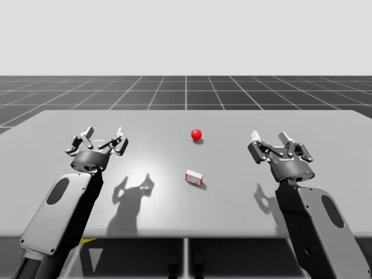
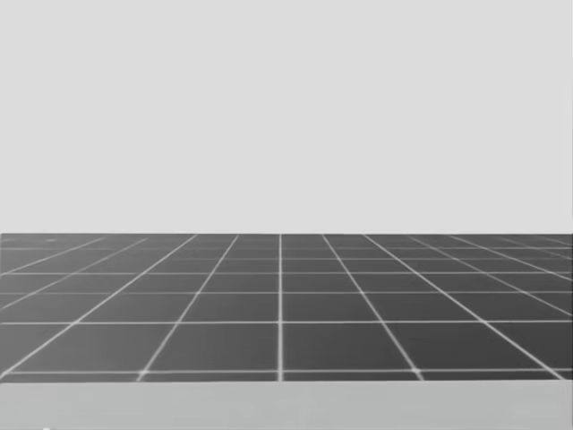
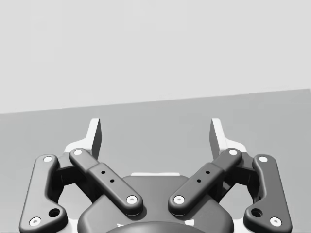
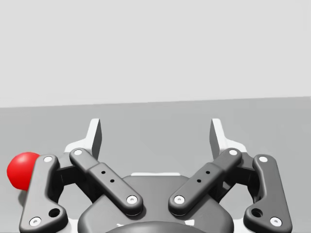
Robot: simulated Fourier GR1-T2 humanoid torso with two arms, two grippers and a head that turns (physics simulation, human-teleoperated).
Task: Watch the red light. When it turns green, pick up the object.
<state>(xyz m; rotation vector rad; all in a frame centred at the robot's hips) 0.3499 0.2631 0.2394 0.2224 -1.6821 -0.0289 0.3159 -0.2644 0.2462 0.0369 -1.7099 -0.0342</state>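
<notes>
A red ball light sits on the grey table just past its middle. A small red and white box lies nearer me, in front of the light. My left gripper hovers open at the table's left, far from the box. My right gripper hovers open at the right, also apart from the box. In the left wrist view the left gripper holds nothing. In the right wrist view the right gripper is empty too, and the red light sits beside its left finger.
The table's near edge runs across the foot of the high view. A dark gridded floor lies beyond the table.
</notes>
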